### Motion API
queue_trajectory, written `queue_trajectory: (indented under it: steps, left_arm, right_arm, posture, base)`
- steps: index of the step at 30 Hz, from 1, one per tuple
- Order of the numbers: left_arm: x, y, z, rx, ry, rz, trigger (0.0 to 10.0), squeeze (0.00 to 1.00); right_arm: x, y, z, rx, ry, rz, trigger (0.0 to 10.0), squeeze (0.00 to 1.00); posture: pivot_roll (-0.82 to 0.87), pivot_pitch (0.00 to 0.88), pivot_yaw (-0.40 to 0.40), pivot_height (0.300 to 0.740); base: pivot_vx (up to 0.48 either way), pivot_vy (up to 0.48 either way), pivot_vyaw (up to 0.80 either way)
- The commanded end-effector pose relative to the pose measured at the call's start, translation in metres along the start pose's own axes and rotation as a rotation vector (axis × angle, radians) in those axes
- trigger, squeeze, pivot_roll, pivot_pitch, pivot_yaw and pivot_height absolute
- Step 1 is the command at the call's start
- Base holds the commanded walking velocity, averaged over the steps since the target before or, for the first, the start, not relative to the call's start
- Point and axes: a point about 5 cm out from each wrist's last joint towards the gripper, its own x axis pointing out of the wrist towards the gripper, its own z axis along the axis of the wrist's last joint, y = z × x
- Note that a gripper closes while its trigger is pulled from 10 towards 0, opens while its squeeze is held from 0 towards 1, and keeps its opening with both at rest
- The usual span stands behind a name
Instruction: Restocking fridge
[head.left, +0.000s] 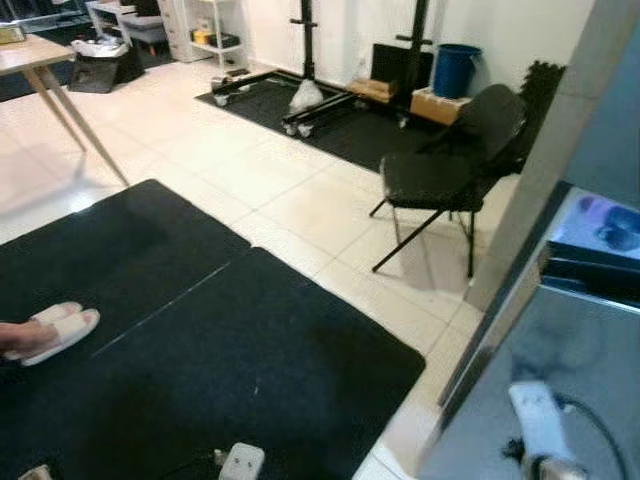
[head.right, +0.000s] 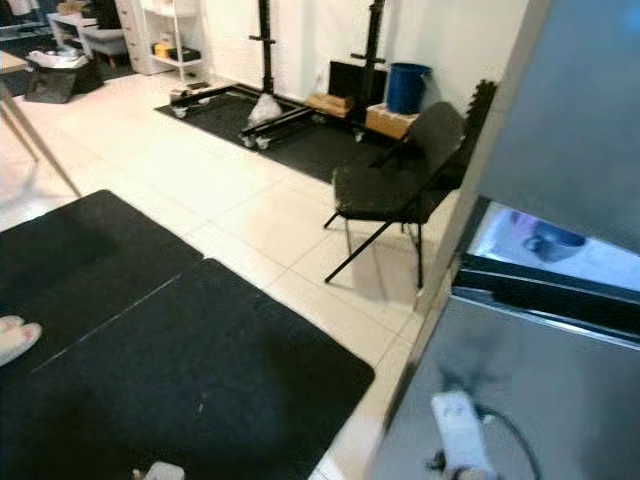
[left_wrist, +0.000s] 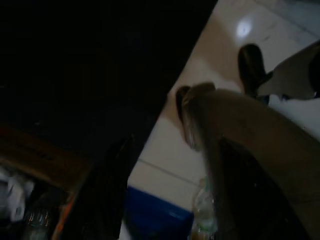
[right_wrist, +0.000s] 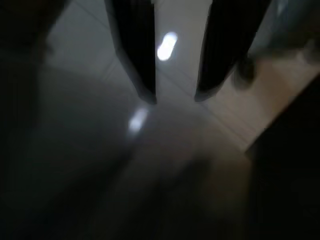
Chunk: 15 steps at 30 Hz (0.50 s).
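Fingers of my right gripper (right_wrist: 175, 97), two long black blades, hang parted and empty over pale floor tiles. My left gripper (left_wrist: 165, 165) hangs in the shade, too dark to tell its state, with what looks like a clear bottle (left_wrist: 204, 212) and a blue box (left_wrist: 157, 220) below it. How far restocking stands I cannot judge: nothing is in hand. At my right stands the tall grey steel fridge (head.right: 540, 390), a lit gap between its doors. Beyond, black floor mats (head.left: 240, 360) and a black folding chair (head.left: 450, 170).
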Motion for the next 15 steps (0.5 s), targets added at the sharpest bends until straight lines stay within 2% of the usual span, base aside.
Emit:
queue_trajectory:
  steps: [1, 8, 9, 10, 11, 12, 15]
  left_arm:
    - [0.0, -0.004, -0.011, -0.006, 0.041, -0.012, 10.0, 0.0]
    - [-0.001, -0.004, -0.013, -0.003, 0.046, -0.013, 10.0, 0.0]
    - [-0.001, -0.004, -0.014, -0.002, 0.048, -0.014, 10.0, 0.0]
    - [-0.001, -0.003, -0.014, 0.0, 0.049, -0.015, 10.0, 0.0]
    - [-0.001, -0.003, -0.014, 0.0, 0.049, -0.015, 10.0, 0.0]
    - [-0.001, -0.003, -0.015, 0.001, 0.049, -0.016, 10.0, 0.0]
    - [-0.002, -0.002, -0.015, 0.002, 0.048, -0.016, 10.0, 0.0]
  right_arm:
    - [0.002, -0.014, 0.022, 0.077, -0.085, -0.075, 10.0, 0.0]
    - [0.002, -0.026, 0.052, 0.187, -0.211, -0.122, 10.0, 0.0]
    - [0.002, -0.029, 0.066, 0.204, -0.264, -0.13, 10.0, 0.0]
    - [0.0, -0.033, 0.09, 0.216, -0.348, -0.142, 10.0, 0.0]
    - [0.0, -0.033, 0.09, 0.216, -0.348, -0.142, 10.0, 0.0]
    - [-0.001, -0.035, 0.099, 0.217, -0.379, -0.146, 10.0, 0.0]
    - [-0.006, -0.041, 0.136, 0.206, -0.492, -0.167, 10.0, 0.0]
  posture:
    - [-0.01, 0.0, -0.026, 0.74]
    - [-0.01, 0.0, -0.021, 0.74]
    - [-0.01, 0.0, -0.019, 0.74]
    - [-0.01, 0.0, -0.019, 0.74]
    - [-0.01, 0.0, -0.019, 0.74]
    - [-0.01, 0.0, -0.019, 0.74]
    - [-0.01, 0.0, -0.019, 0.74]
  base:
    - [0.0, 0.0, 0.0]
    - [0.0, 0.0, 0.0]
    - [0.0, 0.0, 0.0]
    - [0.0, 0.0, 0.0]
    - [0.0, 0.0, 0.0]
    - [0.0, 0.0, 0.0]
    - [0.0, 0.0, 0.0]
